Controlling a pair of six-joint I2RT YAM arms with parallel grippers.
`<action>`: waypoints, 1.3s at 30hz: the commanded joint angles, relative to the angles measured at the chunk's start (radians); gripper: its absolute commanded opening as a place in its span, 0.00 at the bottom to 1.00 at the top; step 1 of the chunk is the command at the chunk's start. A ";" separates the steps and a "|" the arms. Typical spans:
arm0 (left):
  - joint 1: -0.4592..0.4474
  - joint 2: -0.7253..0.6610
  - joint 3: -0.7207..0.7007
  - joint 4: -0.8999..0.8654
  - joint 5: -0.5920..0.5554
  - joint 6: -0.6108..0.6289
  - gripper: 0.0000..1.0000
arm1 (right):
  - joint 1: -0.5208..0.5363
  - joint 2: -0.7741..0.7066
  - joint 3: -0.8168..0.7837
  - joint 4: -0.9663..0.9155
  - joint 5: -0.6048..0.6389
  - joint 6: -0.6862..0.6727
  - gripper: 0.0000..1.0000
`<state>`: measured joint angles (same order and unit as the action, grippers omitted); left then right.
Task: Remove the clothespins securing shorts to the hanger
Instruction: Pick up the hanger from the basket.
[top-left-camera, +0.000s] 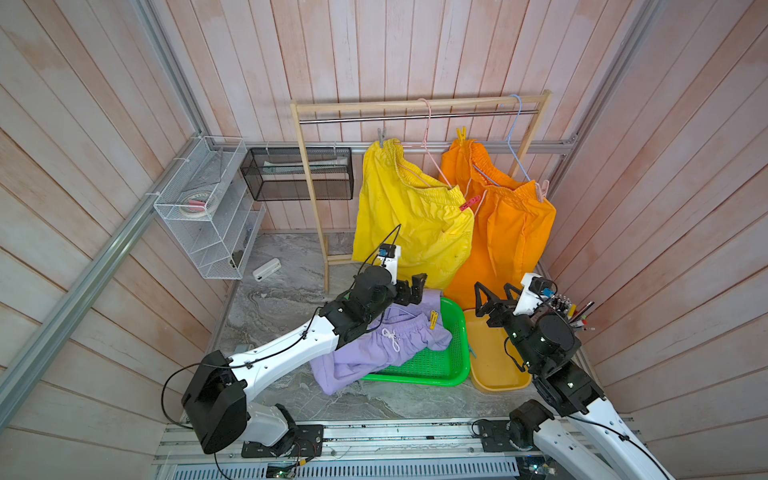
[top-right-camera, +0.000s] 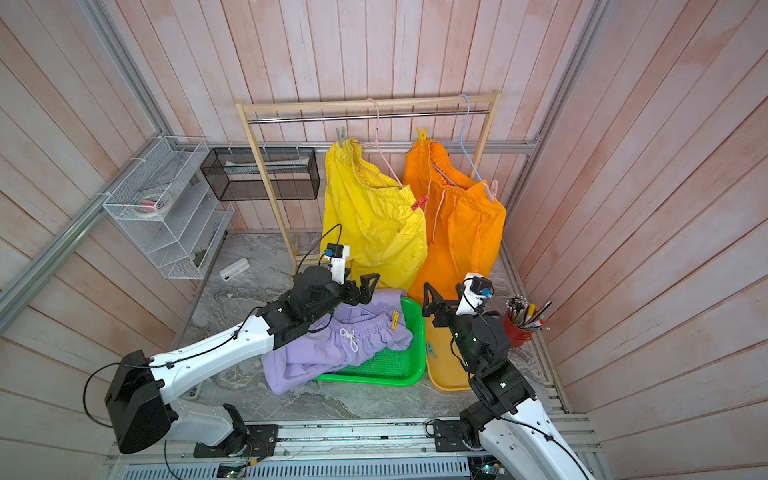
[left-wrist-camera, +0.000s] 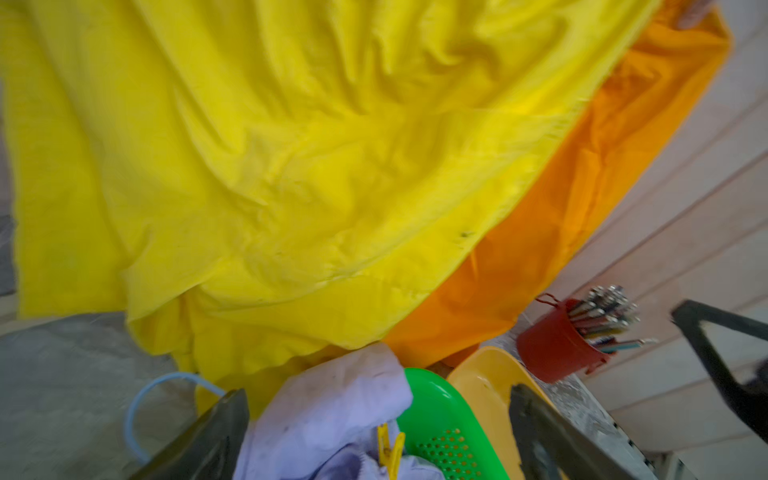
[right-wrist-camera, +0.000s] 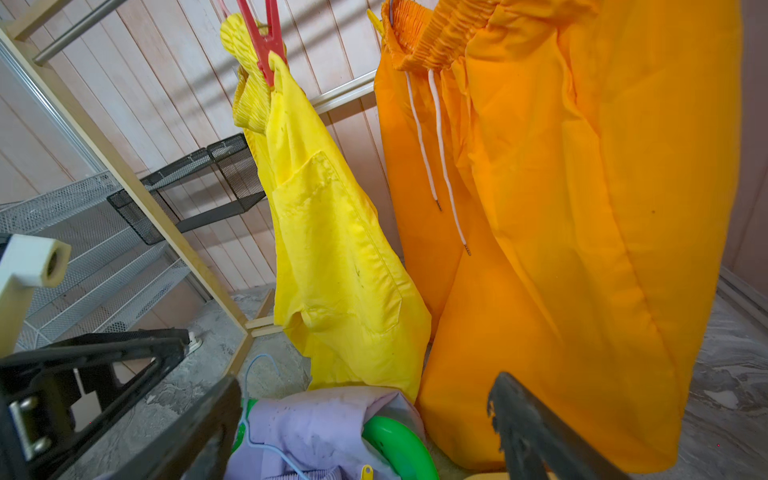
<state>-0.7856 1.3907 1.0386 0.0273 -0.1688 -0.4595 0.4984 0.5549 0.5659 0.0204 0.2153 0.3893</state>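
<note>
On the wooden clothes rack (top-left-camera: 415, 106) at the far side of the grey marbled tabletop (top-left-camera: 282, 299), the bright yellow fabric shorts (top-left-camera: 411, 224) hang from a pink wire hanger (top-left-camera: 426, 124). The orange fabric shorts (top-left-camera: 511, 232) hang to their right on a blue wire hanger (top-left-camera: 517, 124). A grey plastic clothespin (top-left-camera: 381, 136) and a yellow plastic clothespin (top-left-camera: 461, 134) stand upright, handles up, each on the far waistband corner of its pair. The red plastic clothespin (top-left-camera: 470, 203) on the yellow pair's near corner tilts, handles up and rightward. A pale pink clothespin (top-left-camera: 542, 189) stands roughly upright on the orange pair's near corner. The lilac fabric shorts (top-left-camera: 365, 349) lie crumpled half in a green perforated plastic tray (top-left-camera: 457, 374), and a second yellow clothespin (top-left-camera: 433, 319) sits on their waistband, long axis running near to far. A teal clothespin (top-right-camera: 431, 349) lies in the yellow plastic tray (top-left-camera: 494, 365). The left gripper (top-left-camera: 411, 286) hovers over the lilac shorts' far edge and the right gripper (top-left-camera: 494, 293) over the yellow tray's far end, both with jaws spread and empty.
</note>
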 joint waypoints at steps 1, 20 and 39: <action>0.057 -0.041 -0.070 -0.049 -0.028 -0.139 1.00 | -0.004 0.019 -0.009 0.043 -0.035 -0.005 0.95; 0.232 0.258 0.066 -0.087 0.151 -0.188 0.70 | -0.006 0.018 -0.048 0.053 -0.091 -0.023 0.95; 0.234 0.349 0.110 -0.051 0.169 -0.127 0.23 | -0.014 -0.003 -0.073 0.062 -0.110 -0.004 0.95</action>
<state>-0.5545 1.7279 1.1221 -0.0517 0.0025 -0.6159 0.4892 0.5644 0.5034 0.0605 0.1165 0.3817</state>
